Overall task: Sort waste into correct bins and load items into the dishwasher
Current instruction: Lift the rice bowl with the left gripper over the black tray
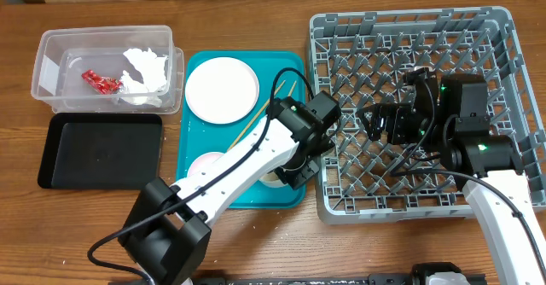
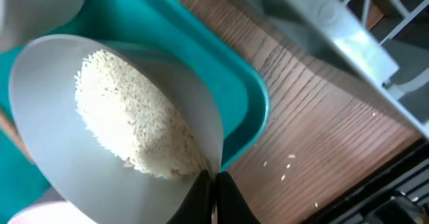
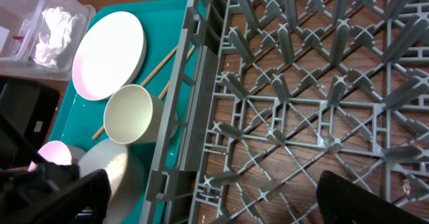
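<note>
The left gripper [image 2: 214,187] pinches the rim of the cream bowl [image 2: 60,163], tilted over the teal tray [image 2: 241,96], with rice [image 2: 127,117] inside it. The plate [image 1: 222,89], cup [image 3: 131,113] and chopsticks [image 1: 269,106] wait on that tray. The dish rack [image 1: 512,80] holds nothing, and the right gripper [image 1: 386,121] is spread empty above it. Farther off, the wrapper [image 1: 100,82] and napkin [image 1: 143,63] lie in the clear tub [image 1: 51,55]. I judge that most of the work remains.

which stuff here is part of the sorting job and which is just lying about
Job: rice bowl, plate, cup, chopsticks, red wrapper, napkin, clear tub, black tray, dish rack.
Lying about: teal tray, wooden table.
</note>
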Robot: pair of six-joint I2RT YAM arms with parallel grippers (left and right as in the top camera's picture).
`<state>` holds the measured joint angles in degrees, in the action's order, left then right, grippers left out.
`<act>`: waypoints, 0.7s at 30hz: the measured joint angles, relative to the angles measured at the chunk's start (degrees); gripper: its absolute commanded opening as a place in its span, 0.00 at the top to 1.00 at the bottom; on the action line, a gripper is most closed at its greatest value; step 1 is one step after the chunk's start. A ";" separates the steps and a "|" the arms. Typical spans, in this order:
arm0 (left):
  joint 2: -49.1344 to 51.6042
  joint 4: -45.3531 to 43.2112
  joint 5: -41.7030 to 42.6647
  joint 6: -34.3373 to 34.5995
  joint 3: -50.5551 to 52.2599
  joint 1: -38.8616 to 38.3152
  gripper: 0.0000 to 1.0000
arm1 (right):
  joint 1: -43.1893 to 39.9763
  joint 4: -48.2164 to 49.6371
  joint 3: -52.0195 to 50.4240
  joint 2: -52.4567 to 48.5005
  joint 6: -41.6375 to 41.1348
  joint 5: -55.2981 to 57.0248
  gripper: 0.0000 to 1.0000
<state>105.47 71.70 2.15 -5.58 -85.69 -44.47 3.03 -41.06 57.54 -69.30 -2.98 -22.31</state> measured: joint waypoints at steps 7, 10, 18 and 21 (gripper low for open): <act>0.00 5.11 -1.18 4.26 -5.18 3.45 0.96 | 0.00 0.85 0.00 0.02 0.00 0.00 0.00; -0.09 5.25 -1.42 6.78 -6.29 7.34 0.96 | 0.00 1.11 0.00 0.02 0.00 0.02 0.00; -8.26 5.16 -1.60 10.16 -6.71 21.99 0.96 | 0.00 1.46 0.02 0.00 0.00 -0.02 0.00; -8.94 5.97 -1.14 10.08 -6.95 28.81 0.96 | 0.00 1.49 0.00 0.02 -0.02 0.00 0.00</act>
<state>96.53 77.67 1.02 4.49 -92.64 -15.66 3.03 -39.57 57.54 -69.28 -3.01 -22.31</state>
